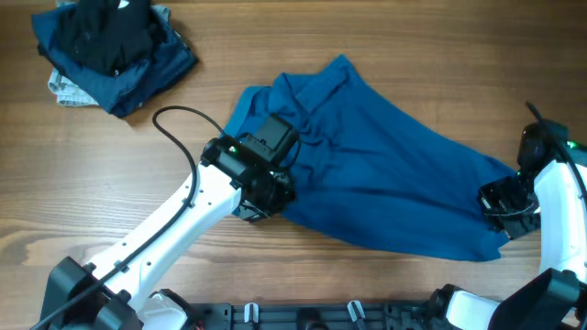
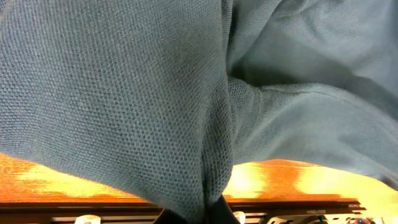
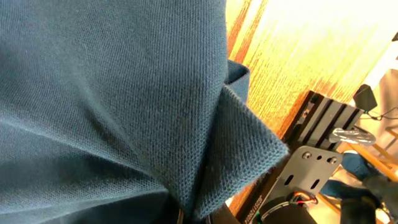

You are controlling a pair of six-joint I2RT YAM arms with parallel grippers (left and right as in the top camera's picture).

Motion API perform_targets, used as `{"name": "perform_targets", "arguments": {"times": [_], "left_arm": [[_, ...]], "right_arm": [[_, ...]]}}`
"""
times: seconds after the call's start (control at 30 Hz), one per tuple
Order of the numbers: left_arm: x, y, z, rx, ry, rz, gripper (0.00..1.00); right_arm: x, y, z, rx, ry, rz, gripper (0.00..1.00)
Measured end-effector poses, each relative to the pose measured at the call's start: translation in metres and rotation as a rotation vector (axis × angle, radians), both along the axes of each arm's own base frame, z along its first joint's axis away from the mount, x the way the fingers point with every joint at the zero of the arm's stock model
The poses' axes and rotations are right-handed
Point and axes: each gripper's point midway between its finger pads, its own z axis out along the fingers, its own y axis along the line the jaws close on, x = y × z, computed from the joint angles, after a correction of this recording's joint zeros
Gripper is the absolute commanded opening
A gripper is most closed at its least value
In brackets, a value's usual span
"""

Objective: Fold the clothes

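The big shirt spread across the middle is a plain mid-blue with no print; close up in both wrist views its weave shows as a fine, even pebbled texture, and there the blue reads duller, nearer a greyish teal. The heap at the far left corner mixes navy and black, with a pale, faintly patterned piece showing at its lower left edge. The table is warm brown wood with a long streaked grain. Both arms are white with black parts.
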Motion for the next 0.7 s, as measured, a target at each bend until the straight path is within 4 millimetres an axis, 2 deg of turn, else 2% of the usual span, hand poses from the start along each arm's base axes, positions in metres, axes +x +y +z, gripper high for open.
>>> {"name": "perform_targets", "arguments": {"times": [0.03, 0.1, 0.13, 0.17, 0.23, 0.27, 0.3, 0.33, 0.37, 0.43, 0.5, 0.53, 0.57, 0.6, 0.67, 0.7], "left_arm": [[0.000, 0.000, 0.000, -0.001, -0.002, -0.004, 0.15], [0.001, 0.000, 0.002, -0.006, -0.016, -0.027, 0.28], [0.002, -0.001, 0.004, -0.009, -0.026, -0.033, 0.31], [0.004, -0.002, 0.007, -0.013, -0.039, -0.043, 0.34], [0.007, -0.003, 0.013, -0.024, -0.065, -0.059, 0.38], [0.009, -0.004, 0.016, -0.030, -0.077, -0.062, 0.55], [0.010, -0.005, 0.017, -0.036, -0.088, -0.070, 0.92], [0.012, -0.007, 0.018, -0.041, -0.101, -0.081, 1.00], [0.016, -0.009, 0.019, -0.052, -0.119, -0.086, 1.00], [0.026, -0.017, 0.023, -0.080, -0.170, -0.103, 0.97], [0.038, -0.025, 0.029, -0.113, -0.231, -0.125, 0.77], [0.046, -0.031, 0.033, -0.135, -0.271, -0.138, 0.64], [0.053, -0.036, 0.037, -0.157, -0.308, -0.145, 0.57], [0.060, -0.042, 0.042, -0.178, -0.349, -0.157, 0.55], [0.072, -0.050, 0.050, -0.214, -0.408, -0.174, 0.46], [0.077, -0.055, 0.054, -0.237, -0.434, -0.182, 0.37]], "right_arm": [[0.001, -0.001, 0.000, -0.006, -0.006, -0.003, 0.27], [0.010, -0.006, -0.001, -0.022, -0.039, 0.016, 0.28], [0.016, -0.007, -0.002, -0.023, -0.063, 0.030, 0.76], [0.022, -0.007, -0.003, -0.018, -0.087, 0.050, 0.99], [0.039, -0.005, -0.004, 0.008, -0.158, 0.112, 1.00], [0.048, -0.004, -0.003, 0.022, -0.197, 0.152, 1.00], [0.057, -0.003, -0.002, 0.032, -0.236, 0.188, 1.00], [0.067, -0.003, 0.001, 0.037, -0.275, 0.226, 0.99], [0.076, -0.004, 0.003, 0.034, -0.312, 0.254, 0.97], [0.097, -0.007, 0.010, 0.022, -0.399, 0.300, 0.78], [0.116, -0.009, 0.016, 0.006, -0.477, 0.332, 0.60], [0.123, -0.010, 0.018, -0.001, -0.505, 0.342, 0.57], [0.127, -0.011, 0.019, -0.004, -0.523, 0.344, 0.57], [0.131, -0.012, 0.021, -0.007, -0.540, 0.349, 0.54], [0.135, -0.012, 0.018, 0.000, -0.543, 0.352, 0.45], [0.135, -0.012, 0.014, 0.007, -0.535, 0.351, 0.43]]}}
